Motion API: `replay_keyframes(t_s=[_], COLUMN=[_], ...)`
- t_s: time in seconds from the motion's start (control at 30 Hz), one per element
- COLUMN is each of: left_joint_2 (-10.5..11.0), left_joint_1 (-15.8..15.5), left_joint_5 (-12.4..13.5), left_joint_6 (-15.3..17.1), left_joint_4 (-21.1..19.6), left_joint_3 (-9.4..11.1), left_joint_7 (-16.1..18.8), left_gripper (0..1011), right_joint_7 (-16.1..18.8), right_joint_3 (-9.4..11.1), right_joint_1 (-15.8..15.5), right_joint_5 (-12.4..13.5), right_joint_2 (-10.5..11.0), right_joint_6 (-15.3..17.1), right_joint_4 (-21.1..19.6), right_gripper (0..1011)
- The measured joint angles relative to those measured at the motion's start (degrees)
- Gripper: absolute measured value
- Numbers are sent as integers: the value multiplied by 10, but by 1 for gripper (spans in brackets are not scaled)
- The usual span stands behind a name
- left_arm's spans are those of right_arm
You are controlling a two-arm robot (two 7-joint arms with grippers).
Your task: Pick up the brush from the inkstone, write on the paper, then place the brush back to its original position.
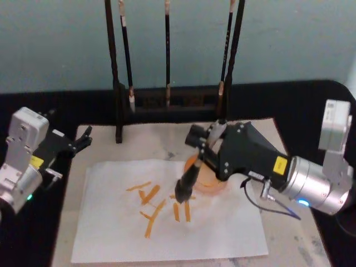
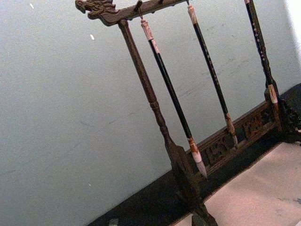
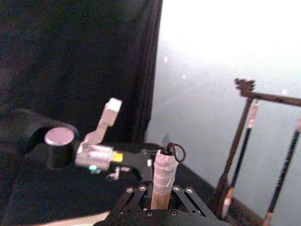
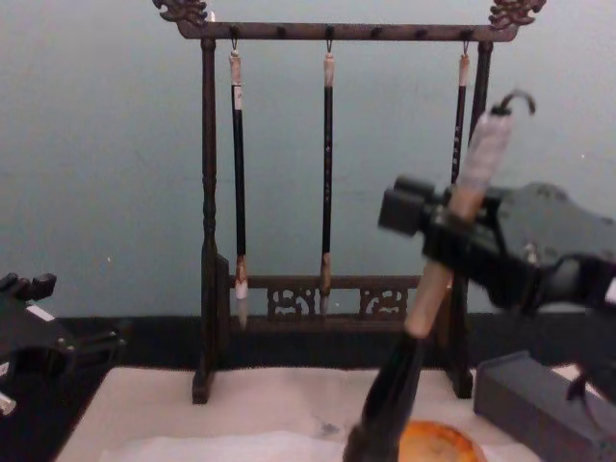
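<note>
— Black desk (image 1: 289, 105), cream mat (image 1: 156, 146): where's the brush?
— Right tool (image 1: 207, 146) clamps the brush (image 1: 188, 177) by its handle, tilted, bristles above the white paper (image 1: 111, 233) and its orange strokes (image 1: 150, 200). Left tool (image 1: 82, 140) sits by the mat's left edge.

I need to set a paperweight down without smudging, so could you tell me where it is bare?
Bare: the near strip of the paper below the orange strokes, and the felt mat between the brush rack and the paper's far edge. Crowded: centre-right, where the right gripper holds the brush by the orange dish. The left gripper sits at the mat's left.
</note>
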Motion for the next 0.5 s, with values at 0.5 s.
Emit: replay_keyframes(t_s=[0.5], left_joint_2=[0], left_joint_1=[0], left_joint_5=[0], left_joint_6=[0], left_joint_4=[0], left_joint_3=[0], left_joint_7=[0], left_gripper=[1010], right_joint_7=[-41], right_joint_3=[49], right_joint_1=[38], right_joint_5=[83], right_joint_2=[-38], right_joint_6=[62], right_joint_4=[53], right_gripper=[151])
